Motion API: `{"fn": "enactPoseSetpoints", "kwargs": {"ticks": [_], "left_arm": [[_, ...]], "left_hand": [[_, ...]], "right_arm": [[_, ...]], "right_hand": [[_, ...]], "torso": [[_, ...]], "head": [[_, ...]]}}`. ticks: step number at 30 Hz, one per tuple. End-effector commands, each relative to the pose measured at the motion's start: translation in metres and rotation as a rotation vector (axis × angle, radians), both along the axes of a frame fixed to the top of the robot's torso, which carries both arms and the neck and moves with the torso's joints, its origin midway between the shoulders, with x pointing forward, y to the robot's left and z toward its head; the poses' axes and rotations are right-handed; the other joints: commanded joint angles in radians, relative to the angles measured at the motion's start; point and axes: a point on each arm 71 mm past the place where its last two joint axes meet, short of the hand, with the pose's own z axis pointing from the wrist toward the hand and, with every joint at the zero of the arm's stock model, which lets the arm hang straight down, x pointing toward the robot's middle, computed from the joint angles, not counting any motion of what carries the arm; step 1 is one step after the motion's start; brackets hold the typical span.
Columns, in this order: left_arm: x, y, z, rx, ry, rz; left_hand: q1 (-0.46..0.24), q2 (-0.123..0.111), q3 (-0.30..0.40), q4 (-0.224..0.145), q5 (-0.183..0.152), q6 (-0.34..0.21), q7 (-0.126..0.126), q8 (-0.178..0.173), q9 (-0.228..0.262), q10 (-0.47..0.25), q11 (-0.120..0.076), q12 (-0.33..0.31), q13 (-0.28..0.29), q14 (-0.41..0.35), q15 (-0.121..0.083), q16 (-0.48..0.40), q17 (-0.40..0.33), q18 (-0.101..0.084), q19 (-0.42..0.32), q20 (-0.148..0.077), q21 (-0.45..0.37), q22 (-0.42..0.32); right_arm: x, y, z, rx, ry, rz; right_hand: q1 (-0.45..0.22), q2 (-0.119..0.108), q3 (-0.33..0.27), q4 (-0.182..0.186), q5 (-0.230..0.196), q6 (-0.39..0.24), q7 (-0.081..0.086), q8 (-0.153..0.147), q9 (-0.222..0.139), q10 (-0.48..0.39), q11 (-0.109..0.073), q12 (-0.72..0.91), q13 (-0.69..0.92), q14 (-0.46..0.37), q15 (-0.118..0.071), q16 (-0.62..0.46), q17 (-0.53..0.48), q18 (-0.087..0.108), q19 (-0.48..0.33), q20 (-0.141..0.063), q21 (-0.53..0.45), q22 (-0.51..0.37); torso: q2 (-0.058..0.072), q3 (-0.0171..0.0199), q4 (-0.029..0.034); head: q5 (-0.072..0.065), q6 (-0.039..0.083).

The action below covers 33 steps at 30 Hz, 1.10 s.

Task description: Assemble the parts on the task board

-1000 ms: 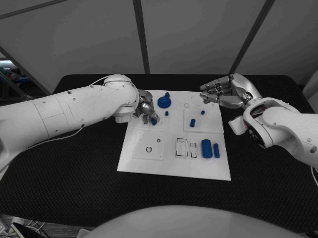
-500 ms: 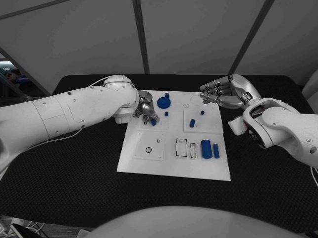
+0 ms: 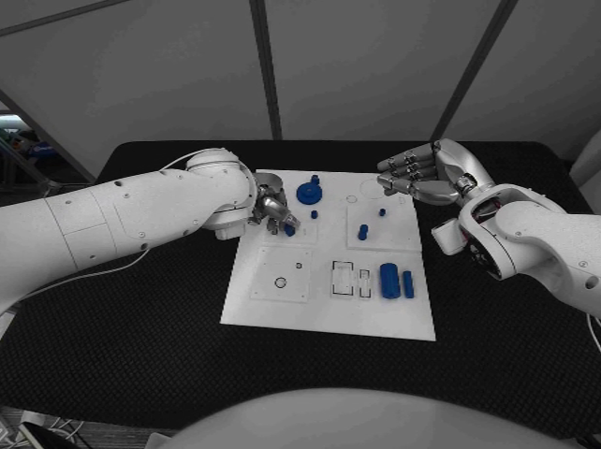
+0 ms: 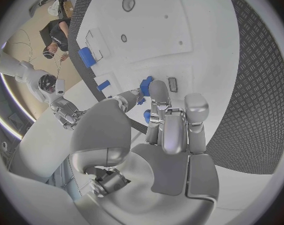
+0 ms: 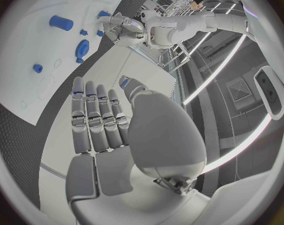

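two white arms reach in over the black table [image 3: 111, 309], and the white task board [image 3: 330, 309] lies flat in the middle of it, so i'll place everything by that board. off the board's left edge, near its far corner, the left hand [image 3: 272, 211] hangs fingers-down over the board's far left part, pinching a small blue part [image 3: 290, 227] between thumb and fingers; the wrist camera shows the same blue part [image 4: 146, 85] at the fingertips, just above the board surface. next along, near the far edge of the board, a blue gear-shaped part [image 3: 310, 194] stands, with a small blue peg [image 3: 315, 214] beside it. further right on the board sit two more blue pegs [image 3: 364, 231], and toward the near right side two blue cylinders [image 3: 397, 281] lie side by side next to small rectangular slots. beyond the board's far right corner the right hand [image 3: 423, 174] hovers, fingers straight and lying close together, holding nothing
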Motion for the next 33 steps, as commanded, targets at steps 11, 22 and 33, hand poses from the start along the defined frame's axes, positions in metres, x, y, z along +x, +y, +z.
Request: {"fn": "enactPoseSetpoints", "kwargs": {"ticks": [11, 22, 33], "left_arm": [[-0.009, 0.006, 0.008, -0.105, -0.116, 0.094], [-0.013, 0.005, 0.005, -0.111, -0.150, 0.101], [-0.013, 0.002, -0.004, -0.063, -0.164, 0.075]], "left_hand": [[0.042, 0.024, 0.102, -0.093, 0.006, -0.002, -0.001, 0.003, 0.002, 0.003, -0.002, -0.004, 0.001, 0.043, -0.005, 0.005, 0.002, -0.081, 0.014, -0.001, 0.010, 0.014], [0.042, 0.022, 0.105, -0.094, 0.005, -0.001, -0.001, 0.003, 0.003, 0.005, -0.002, -0.002, 0.003, 0.043, -0.006, 0.005, 0.003, -0.082, 0.016, -0.001, 0.012, 0.018], [0.042, 0.022, 0.106, -0.094, 0.005, -0.001, -0.001, 0.003, 0.003, 0.005, -0.003, -0.003, 0.002, 0.043, -0.006, 0.005, 0.003, -0.082, 0.017, -0.002, 0.013, 0.019]], "right_arm": [[-0.001, 0.000, 0.002, 0.004, -0.016, 0.007], [-0.001, -0.002, 0.003, 0.003, -0.017, 0.005], [-0.001, -0.002, 0.003, 0.002, -0.017, 0.005]], "right_hand": [[-0.005, 0.001, 0.000, -0.005, 0.003, -0.007, 0.000, -0.003, 0.000, -0.005, 0.003, -0.004, -0.001, -0.004, 0.002, -0.002, -0.001, 0.002, 0.004, 0.004, -0.004, -0.002], [-0.005, 0.001, 0.000, -0.005, 0.003, -0.007, 0.000, -0.003, 0.000, -0.005, 0.003, -0.004, -0.001, -0.004, 0.002, -0.002, -0.001, 0.002, 0.004, 0.004, -0.004, -0.002], [-0.007, 0.001, 0.000, -0.005, 0.003, -0.007, 0.000, -0.003, 0.000, -0.006, 0.003, -0.004, -0.001, -0.005, 0.003, -0.001, -0.003, 0.002, 0.004, 0.004, -0.005, -0.003]], "torso": [[-0.001, 0.0009, 0.0005], [0.000, 0.0013, -0.0009], [0.001, 0.0003, -0.0009]], "head": [[0.006, -0.001], [0.008, 0.001], [0.007, -0.001]]}}
